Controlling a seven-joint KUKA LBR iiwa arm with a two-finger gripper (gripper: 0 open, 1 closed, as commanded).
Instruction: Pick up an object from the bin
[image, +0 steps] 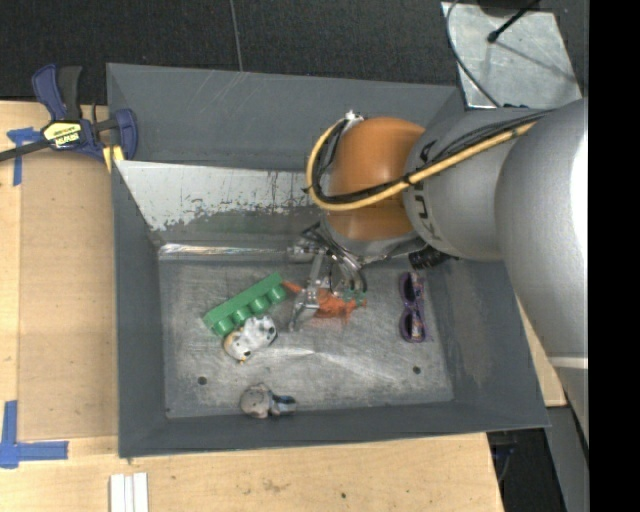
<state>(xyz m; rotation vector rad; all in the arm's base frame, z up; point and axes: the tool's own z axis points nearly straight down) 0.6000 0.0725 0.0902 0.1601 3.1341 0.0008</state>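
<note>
My bin (140, 300) holds a green block (245, 303), a white-and-yellow toy (248, 338) just below it, a grey lump (262, 401) well below it, purple glasses (411, 308) well to its right, and an orange piece (337, 310) just right of it. My arm reaches in from the right, with the gripper (318, 296) low over the orange piece at the block's right end. I cannot tell whether the gripper is open or closed.

Light fairly bright & even, from overhead. Back wall of bin (220, 195), up-left of gripper (318, 292), catches pale glare; faint sheen streaks on floor below & right of it. Soft shadow under arm (500, 170) round gripper. Area beyond bin's far rim v. dark.
</note>
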